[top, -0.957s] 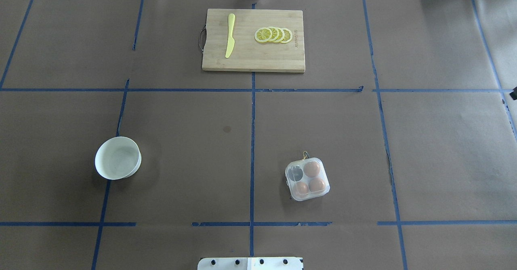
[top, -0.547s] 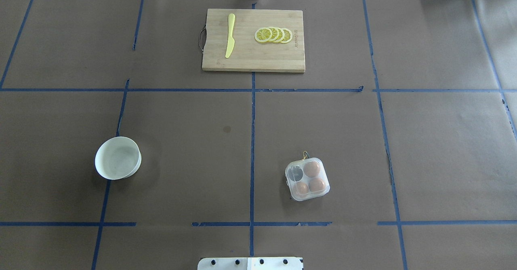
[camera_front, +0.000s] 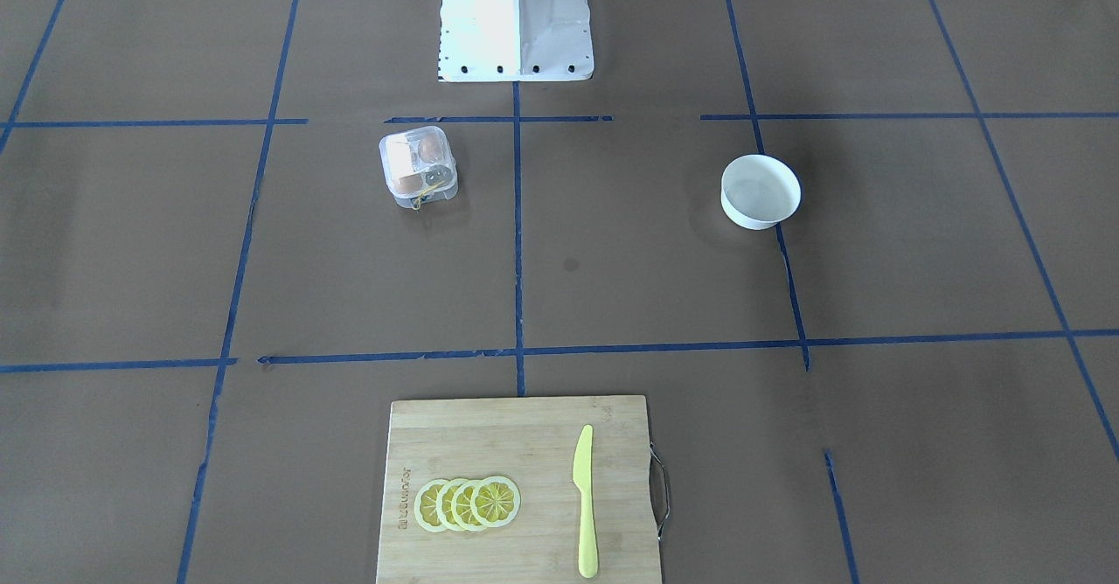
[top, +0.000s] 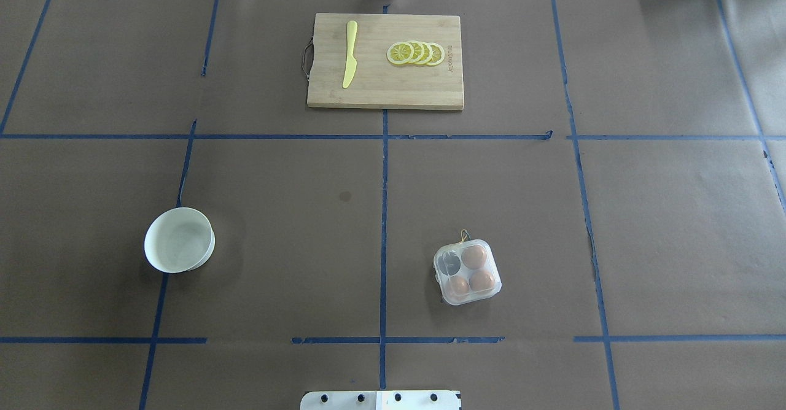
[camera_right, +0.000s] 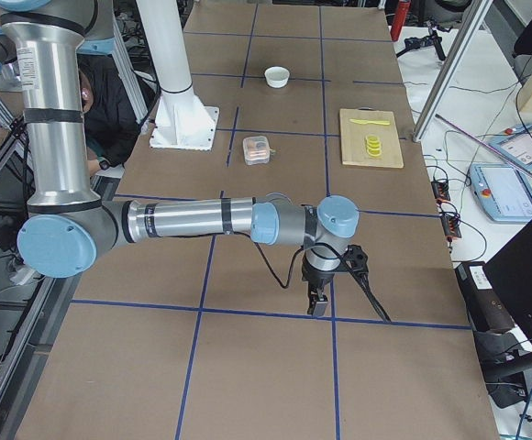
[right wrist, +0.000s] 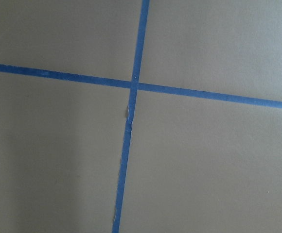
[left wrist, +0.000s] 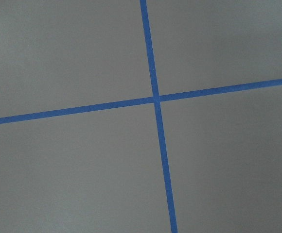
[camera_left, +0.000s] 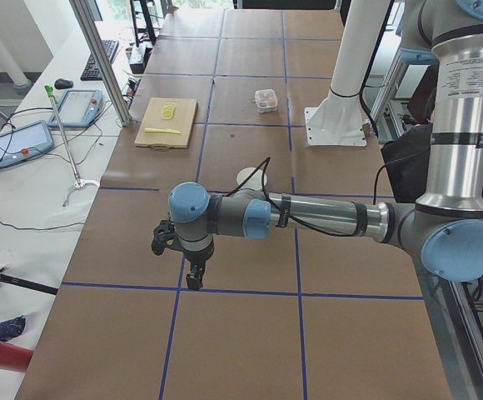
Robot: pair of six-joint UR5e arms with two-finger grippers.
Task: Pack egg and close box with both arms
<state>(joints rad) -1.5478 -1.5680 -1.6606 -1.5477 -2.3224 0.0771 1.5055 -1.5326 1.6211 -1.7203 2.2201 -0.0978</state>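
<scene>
The box [top: 467,272] is a small clear carton on the brown table, right of the centre line and near the robot's base. Its lid lies down over the tray. Three orange-brown eggs show through it: one egg [top: 473,256] at the far right cell, two in the near cells. The far left cell looks dark and empty. The box also shows in the front view [camera_front: 418,167]. My left gripper [camera_left: 179,258] shows only in the left side view, my right gripper [camera_right: 326,286] only in the right side view. Both hang far from the box over table ends. I cannot tell if they are open.
A white bowl [top: 179,248] stands left of centre. A wooden cutting board [top: 381,94] at the far edge carries a yellow knife [top: 350,54] and lemon slices [top: 416,53]. The white pedestal base [camera_front: 516,16] stands near the box. Both wrist views show only table and blue tape.
A dark bit at the right edge of the overhead view one second ago has gone out of view. The box, bowl and board have not moved.
</scene>
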